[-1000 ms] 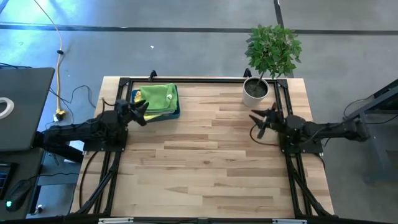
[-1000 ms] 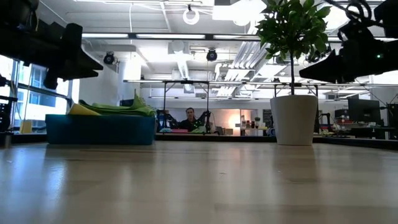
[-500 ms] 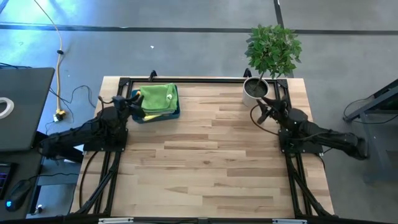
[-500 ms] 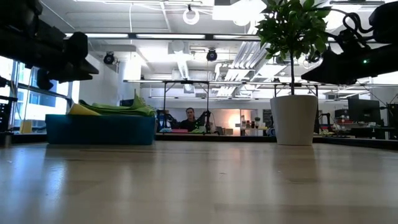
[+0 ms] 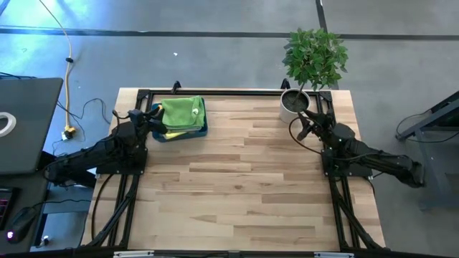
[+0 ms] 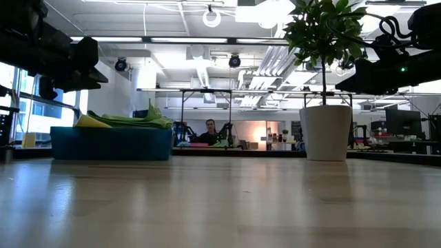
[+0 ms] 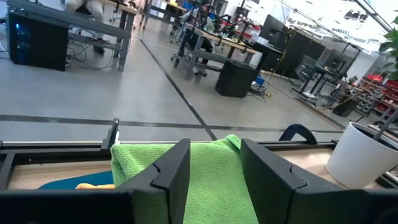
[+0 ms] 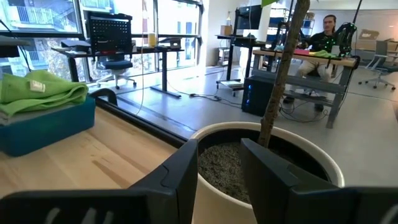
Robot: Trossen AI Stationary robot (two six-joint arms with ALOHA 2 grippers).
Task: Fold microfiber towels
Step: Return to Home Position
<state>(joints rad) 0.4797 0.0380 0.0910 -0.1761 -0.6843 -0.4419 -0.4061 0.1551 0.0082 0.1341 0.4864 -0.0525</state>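
Note:
The microfiber towels (image 5: 181,112) lie stacked in a dark teal tray (image 5: 204,131) at the table's far left, a green one (image 7: 130,165) on top and a yellow edge (image 6: 93,122) showing below it. My left gripper (image 5: 150,119) hovers open just left of the tray, pointing level at the stack; the green towel shows beyond the gap between its fingers (image 7: 214,171). My right gripper (image 5: 303,130) hovers open at the far right, pointing level at the plant pot (image 8: 298,168), nothing between its fingers (image 8: 217,171).
A white pot (image 5: 294,104) with a leafy plant (image 5: 315,56) stands at the far right corner, close before my right gripper. A black frame rail (image 5: 237,90) runs along the table's far edge. Bare wood (image 5: 237,179) fills the middle and near part.
My left gripper has swung toward the far edge and now points at the tray of towels. My right gripper has swung toward the far edge and now points at the plant pot. Both stay open at the same width. The towels have not moved.

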